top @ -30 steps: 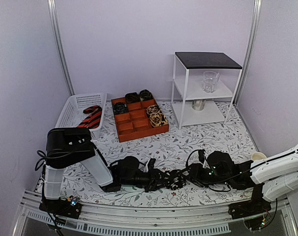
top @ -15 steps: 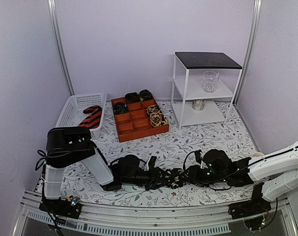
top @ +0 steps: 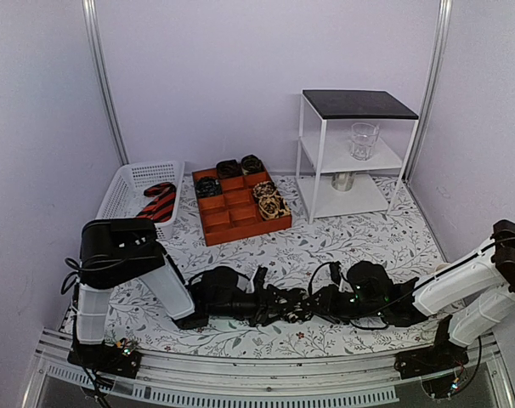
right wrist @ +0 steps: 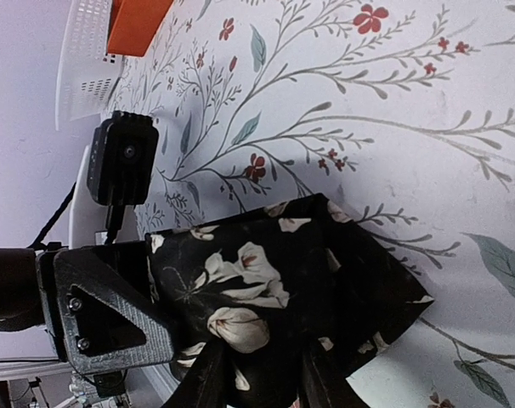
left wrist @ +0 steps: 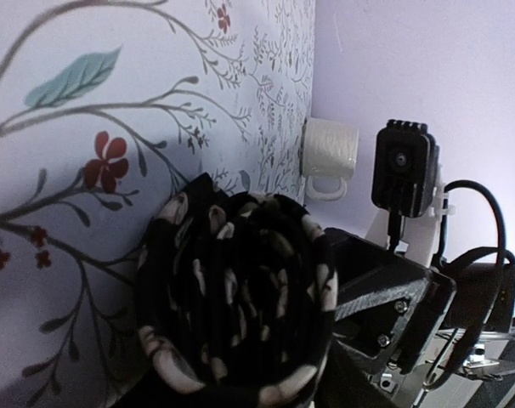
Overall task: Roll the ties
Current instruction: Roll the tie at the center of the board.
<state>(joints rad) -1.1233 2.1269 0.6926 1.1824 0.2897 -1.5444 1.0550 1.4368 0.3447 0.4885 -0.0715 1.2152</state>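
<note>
1. The right gripper (right wrist: 262, 378) has its two fingers part open at the black rolled fabric tie with pale flowers (right wrist: 283, 272).
2. The left gripper (top: 273, 304) meets the coil from the opposite side. I cannot tell whether its fingers clamp it.
3. The coil rests on the white floral tablecloth (top: 325, 246), between the two low-lying arms.
4. Farther back, a red wooden compartment tray (top: 232, 217) holds dark coiled ties (top: 228, 167).
5. A white plastic basket (top: 130, 174) holds a red-and-black striped tie (top: 160, 202).

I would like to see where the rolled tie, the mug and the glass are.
rolled tie (left wrist: 240, 297): left wrist view, spiral end of the coil.
mug (left wrist: 330, 146): left wrist view, its white wall.
glass (top: 364, 140): top external view, its clear wall.
</note>
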